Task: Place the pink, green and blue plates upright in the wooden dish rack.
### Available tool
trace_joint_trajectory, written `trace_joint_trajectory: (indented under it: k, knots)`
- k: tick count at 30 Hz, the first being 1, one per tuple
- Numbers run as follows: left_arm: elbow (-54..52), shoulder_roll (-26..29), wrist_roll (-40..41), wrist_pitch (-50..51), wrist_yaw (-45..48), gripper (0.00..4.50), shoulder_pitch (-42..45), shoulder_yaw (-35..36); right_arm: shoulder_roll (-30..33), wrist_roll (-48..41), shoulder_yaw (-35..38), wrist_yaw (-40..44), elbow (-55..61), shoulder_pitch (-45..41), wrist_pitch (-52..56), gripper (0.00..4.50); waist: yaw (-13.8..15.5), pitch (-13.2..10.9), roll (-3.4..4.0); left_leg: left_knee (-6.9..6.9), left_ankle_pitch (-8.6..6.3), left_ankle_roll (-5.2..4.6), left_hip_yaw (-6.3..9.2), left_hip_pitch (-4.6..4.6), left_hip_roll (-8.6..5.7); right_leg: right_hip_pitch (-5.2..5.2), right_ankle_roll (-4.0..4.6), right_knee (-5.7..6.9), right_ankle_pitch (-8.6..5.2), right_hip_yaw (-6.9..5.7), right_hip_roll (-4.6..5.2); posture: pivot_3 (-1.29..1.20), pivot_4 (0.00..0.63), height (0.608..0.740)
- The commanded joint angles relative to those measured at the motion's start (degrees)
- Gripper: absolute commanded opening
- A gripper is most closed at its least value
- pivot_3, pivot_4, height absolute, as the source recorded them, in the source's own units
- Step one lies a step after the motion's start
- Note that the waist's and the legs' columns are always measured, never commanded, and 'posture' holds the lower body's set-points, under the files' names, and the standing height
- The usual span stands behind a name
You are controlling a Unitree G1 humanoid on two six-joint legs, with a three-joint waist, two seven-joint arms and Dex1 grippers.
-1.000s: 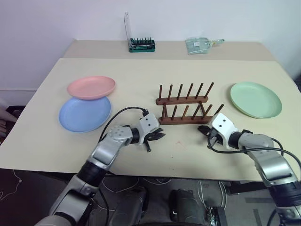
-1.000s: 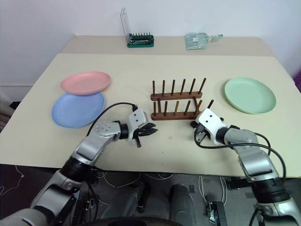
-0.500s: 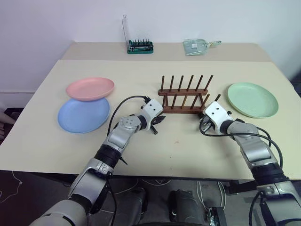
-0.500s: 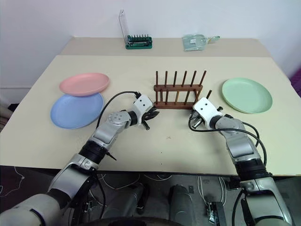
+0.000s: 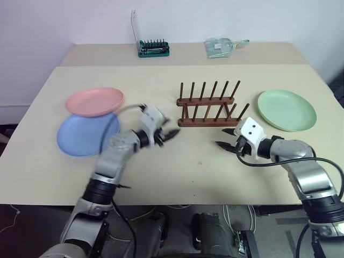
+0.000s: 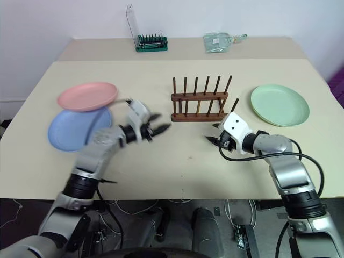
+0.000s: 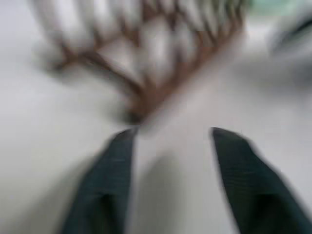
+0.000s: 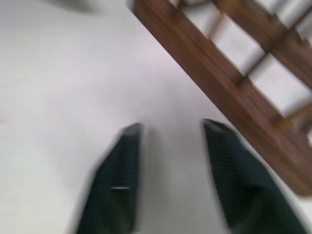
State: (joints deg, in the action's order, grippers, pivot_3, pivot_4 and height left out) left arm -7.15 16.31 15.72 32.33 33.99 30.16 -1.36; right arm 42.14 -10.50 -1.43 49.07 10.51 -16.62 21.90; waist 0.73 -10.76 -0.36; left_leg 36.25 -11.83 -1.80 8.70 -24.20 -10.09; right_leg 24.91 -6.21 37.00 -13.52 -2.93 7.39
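Left eye view shows the wooden dish rack point(image 5: 208, 105) standing empty near the middle of the surface point(image 5: 177, 172), its pegs upright. The pink plate point(image 5: 94, 101) lies flat at the robot's left, its near edge overlapping the far rim of the blue plate point(image 5: 80, 134); the green plate point(image 5: 286, 110) lies flat and well apart at the right. No plate is in the rack yet.

Both grippers hold nothing. The left gripper point(image 5: 167, 134) hovers between the blue plate and the rack with its fingers spread, and the left wrist view confirms a clear gap between them. The right gripper point(image 5: 226, 138) sits just in front of the rack's right end, jaws likewise apart, with bare surface between the fingers in the right wrist view.

The step in hand looks like the first reach for a plate. The pink one is probably the better start for the left gripper, since it rests on top of the blue. A flat plate offers little to pinch, so the gripper should come in low at the rim, one finger under the lip, then tilt the plate on edge before lowering it between two pegs. The right gripper is better placed for the green plate.
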Motion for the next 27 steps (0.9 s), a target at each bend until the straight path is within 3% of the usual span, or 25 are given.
trace_joint_trajectory:
  k: [1, 3, 8, 14, 19, 23, 26, 27]
  knots:
    - [-9.0, 0.5, 11.6, 10.6, -9.9, 4.16, 2.9, 18.2, 0.1, -1.6, 0.1, 1.2, 3.5, -1.7, 0.5, 3.80, -0.1, 0.0, -0.01, 0.01, -0.05, 0.08, 0.00, 0.01, 0.00, -0.02, -0.10, -0.01, -0.06, 0.00, -0.01, 0.00, 0.150, 0.731]
    - [-9.7, 0.9, 13.3, 14.4, -16.4, 4.16, 4.3, 24.9, -0.7, -1.7, -0.5, 1.4, 3.1, -2.7, 0.3, 3.80, -0.1, 0.0, -0.02, -0.01, -0.08, 0.13, 0.00, 0.10, 0.00, -0.05, -0.25, -0.01, -0.15, 0.02, -0.03, 0.00, 0.150, 0.731]
    - [-7.0, -2.3, 9.4, 28.3, -44.0, 4.16, 11.7, 42.7, -2.5, -0.1, -2.8, 1.8, -1.6, -6.0, -2.3, 3.80, 0.1, -0.1, -0.19, -0.01, -0.06, 0.17, 0.00, 0.33, 0.03, -0.27, -0.26, 0.01, -0.15, 0.03, -0.06, 0.00, 0.150, 0.731]
    - [-9.3, -10.0, 16.7, 31.7, -56.4, 4.16, 17.1, 57.1, -2.8, 0.7, -3.7, 2.8, -5.1, -8.2, -4.3, 3.80, 1.4, -0.3, -0.64, 0.02, 0.08, 0.44, -0.02, 0.30, -0.02, -0.34, -0.10, -0.16, 0.01, 0.02, -0.06, 0.00, 0.150, 0.731]
    - [-4.8, -11.2, 20.3, 32.1, -59.1, 4.16, 16.9, 59.6, -3.2, 1.0, -4.0, 2.8, -5.4, -8.5, -5.0, 3.80, 1.6, -0.4, -0.75, 0.03, 0.09, 0.48, -0.06, 0.29, -0.02, -0.34, -0.10, -0.16, 0.02, 0.02, -0.06, 0.00, 0.150, 0.731]
    - [2.8, -9.1, 20.9, 31.6, -57.2, 4.16, 16.6, 57.2, -3.5, 1.3, -3.7, 2.1, -4.8, -8.5, -5.0, 3.80, 1.6, -0.4, -0.75, 0.05, 0.09, 0.47, -0.07, 0.31, -0.02, -0.34, -0.11, -0.11, 0.03, 0.03, -0.07, 0.00, 0.150, 0.731]
    - [11.1, -6.4, 19.8, 27.7, -55.5, 3.40, 16.8, 55.8, -3.4, 1.3, -3.4, 1.6, -3.8, -7.8, -4.7, 3.83, 1.6, -0.4, -0.75, 0.06, 0.09, 0.47, -0.07, 0.35, -0.01, -0.34, -0.11, -0.05, 0.04, 0.04, -0.07, 0.00, 0.150, 0.731]
    - [13.0, -5.6, 19.7, 26.4, -54.6, 2.95, 16.7, 55.0, -3.2, 1.3, -3.2, 1.4, -3.4, -7.5, -4.6, 3.83, 1.5, -0.4, -0.75, 0.06, 0.09, 0.47, -0.07, 0.35, -0.01, -0.34, -0.10, -0.04, 0.04, 0.04, -0.08, 0.00, 0.150, 0.731]
